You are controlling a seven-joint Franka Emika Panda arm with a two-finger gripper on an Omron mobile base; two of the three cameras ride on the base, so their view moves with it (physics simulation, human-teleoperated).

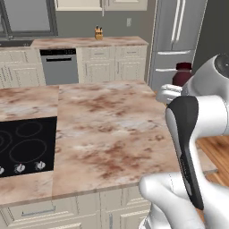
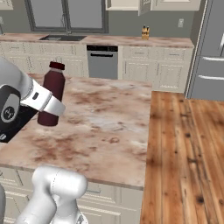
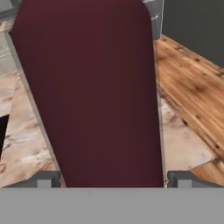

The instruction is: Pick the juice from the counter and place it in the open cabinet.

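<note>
The juice (image 2: 52,89), a dark maroon bottle with a red cap, is held up in the air by my gripper. Its cap and shoulder show above my arm as the juice (image 1: 182,75) in the left base view. My gripper (image 3: 113,180) is shut on the bottle's lower body, and a fingertip (image 3: 46,179) presses against each side. The bottle's base does not touch the stone. The open cabinet (image 2: 131,4) hangs on the far wall with its door ajar, partly cut off by the frame's top edge.
A black cooktop (image 1: 24,145) is set into the counter's left part. Across the aisle are the wall counter with a knife block (image 2: 145,32), a dishwasher (image 2: 102,61) and a steel fridge (image 1: 176,40). Wooden floor (image 2: 183,153) lies to the right of the island.
</note>
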